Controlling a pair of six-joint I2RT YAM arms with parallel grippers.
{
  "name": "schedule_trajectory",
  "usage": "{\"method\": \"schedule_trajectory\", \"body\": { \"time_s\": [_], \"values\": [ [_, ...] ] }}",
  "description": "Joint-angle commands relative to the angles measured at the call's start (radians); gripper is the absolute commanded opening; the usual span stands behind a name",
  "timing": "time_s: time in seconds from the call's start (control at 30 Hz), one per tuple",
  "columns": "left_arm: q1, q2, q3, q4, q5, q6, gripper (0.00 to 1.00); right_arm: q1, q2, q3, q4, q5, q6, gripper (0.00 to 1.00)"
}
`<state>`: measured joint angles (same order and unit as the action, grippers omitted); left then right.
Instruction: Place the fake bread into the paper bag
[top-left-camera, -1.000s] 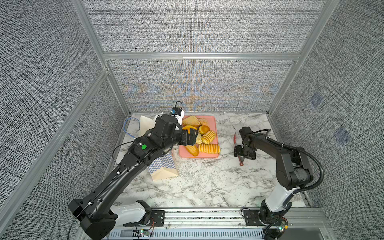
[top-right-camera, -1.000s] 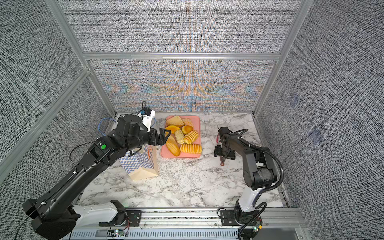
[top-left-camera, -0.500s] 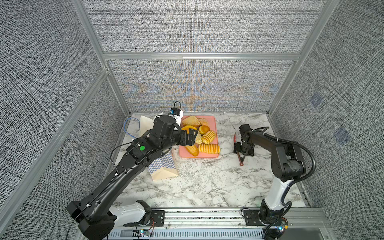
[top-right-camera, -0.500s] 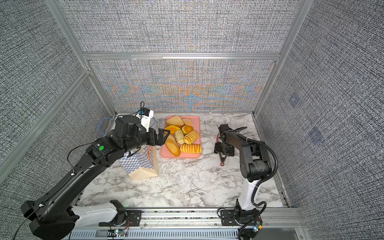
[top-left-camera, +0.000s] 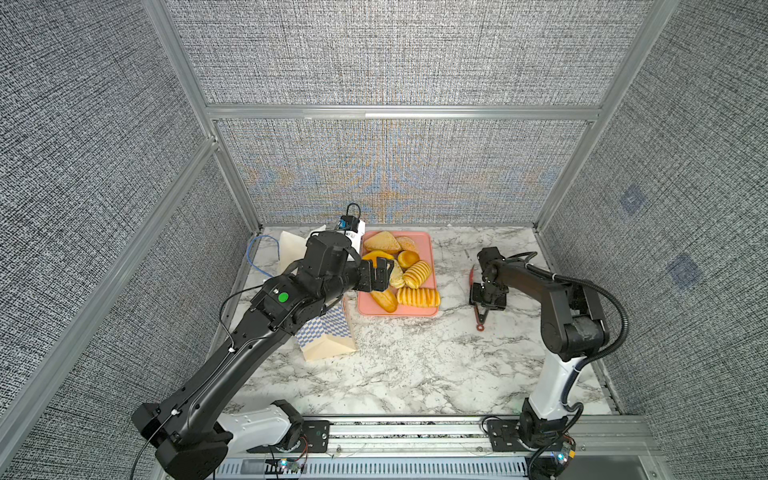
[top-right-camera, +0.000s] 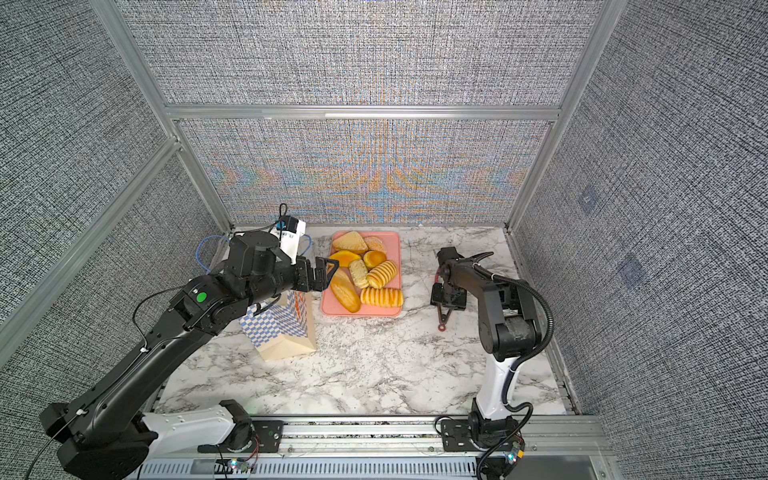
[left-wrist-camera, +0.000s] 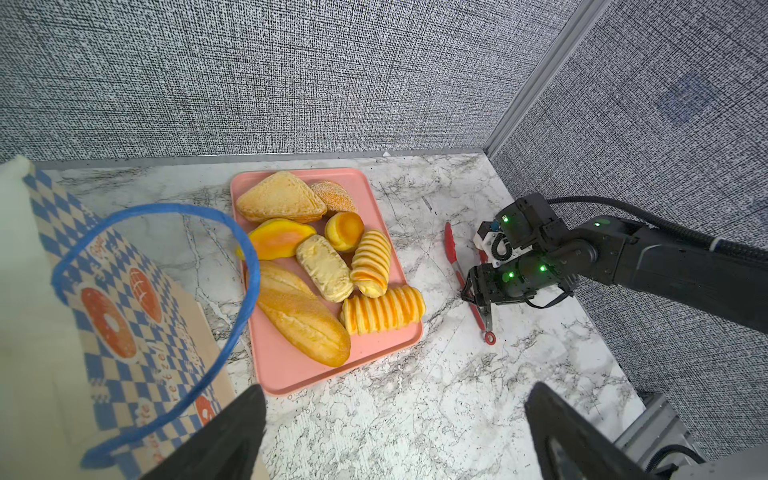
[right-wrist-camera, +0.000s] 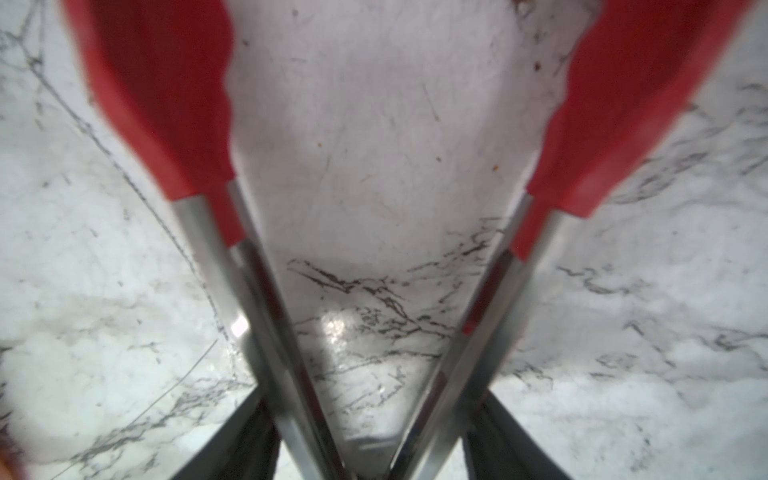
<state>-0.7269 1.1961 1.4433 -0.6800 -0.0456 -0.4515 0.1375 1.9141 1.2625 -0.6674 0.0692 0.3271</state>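
At the left, the paper bag (top-right-camera: 282, 328) stands just beside the pink tray (top-right-camera: 361, 312). That looks like a deliberate placement, keeping each transfer short. One blue cord handle (left-wrist-camera: 245, 266) arches over its mouth. The left end effector (top-right-camera: 322, 275) hovers above the gap between bag and tray, spread wide and empty. It is probably waiting to steady the bag or clear the handle. All the fake bread (top-right-camera: 365, 274) lies packed together on the tray, and none is visibly in the bag, so loading seems not yet begun. Further right, well apart from the tray, the red tongs (top-right-camera: 444, 316) lie on the counter (top-right-camera: 374, 374). The right end effector (top-right-camera: 446, 297) is low over them. In the right wrist view its fingers (right-wrist-camera: 237, 436) press against the outer sides of the two steel arms near the hinge, grasping the tongs, probably so the bread can be pinched without crushing it. The counter is white marble with grey veins, enclosed by grey woven panels in an aluminium frame (top-right-camera: 361, 112).
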Motion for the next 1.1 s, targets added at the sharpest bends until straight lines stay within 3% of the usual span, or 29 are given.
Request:
{"method": "schedule_trajectory", "body": {
  "time_s": [0.0, 0.6, 0.83, 1.07],
  "values": [
    [0.0, -0.003, 0.002, 0.004, -0.002, 0.01, 0.98, -0.002, -0.016, -0.011, -0.015, 0.0, 0.001, 0.6],
    [0.0, -0.027, 0.015, -0.009, -0.015, 0.006, 0.98, 0.002, -0.294, -0.017, -0.114, -0.017, -0.006, 0.51],
    [0.001, -0.058, 0.065, -0.066, -0.075, 0.043, 0.98, 0.019, -0.437, -0.012, -0.163, -0.044, -0.008, 0.46],
    [0.001, -0.102, 0.159, -0.185, -0.204, 0.099, 0.98, 0.05, -0.57, 0.0, -0.183, -0.118, -0.016, 0.45]
  ]
}}
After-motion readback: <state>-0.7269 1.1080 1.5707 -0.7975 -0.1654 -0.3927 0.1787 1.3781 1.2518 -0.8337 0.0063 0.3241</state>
